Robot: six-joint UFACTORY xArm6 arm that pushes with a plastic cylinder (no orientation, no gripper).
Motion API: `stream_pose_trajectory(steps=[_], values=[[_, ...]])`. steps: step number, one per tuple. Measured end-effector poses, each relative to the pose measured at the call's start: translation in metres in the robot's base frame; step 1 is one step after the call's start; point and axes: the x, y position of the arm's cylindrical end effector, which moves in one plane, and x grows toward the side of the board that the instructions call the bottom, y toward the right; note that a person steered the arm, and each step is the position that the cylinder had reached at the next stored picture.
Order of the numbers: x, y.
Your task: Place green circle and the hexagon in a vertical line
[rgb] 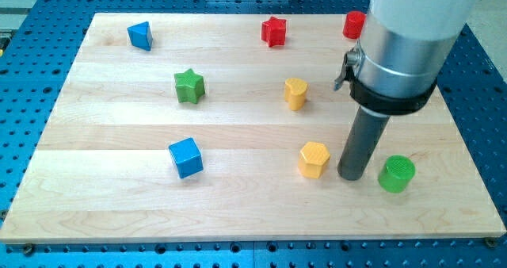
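Note:
The green circle point(396, 174) stands near the view's lower right on the wooden board point(119, 212). The yellow hexagon point(314, 158) stands to its left, slightly higher in the view. My tip point(352, 175) rests on the board between the two, slightly closer to the yellow hexagon, with a small gap on each side. The arm's grey body comes down from the view's top right and hides part of the board behind it.
A yellow heart point(295, 93) lies above the hexagon. A green star point(189, 86), a blue cube point(186, 158), a blue triangle point(140, 35) and a red star point(273, 31) lie further left. A red block point(353, 24) is partly hidden by the arm.

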Motion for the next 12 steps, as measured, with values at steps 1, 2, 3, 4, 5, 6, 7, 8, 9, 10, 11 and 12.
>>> stream_pose_trajectory(steps=[1, 2, 3, 4, 5, 6, 7, 8, 9, 10, 11, 12], values=[[-0.004, 0.025], [-0.004, 0.043], [0.053, 0.038], [0.066, -0.033], [0.046, -0.115], [-0.007, -0.156], [-0.074, -0.089], [-0.078, -0.099], [-0.026, -0.099], [-0.025, -0.099], [-0.025, -0.1], [-0.008, -0.102]])
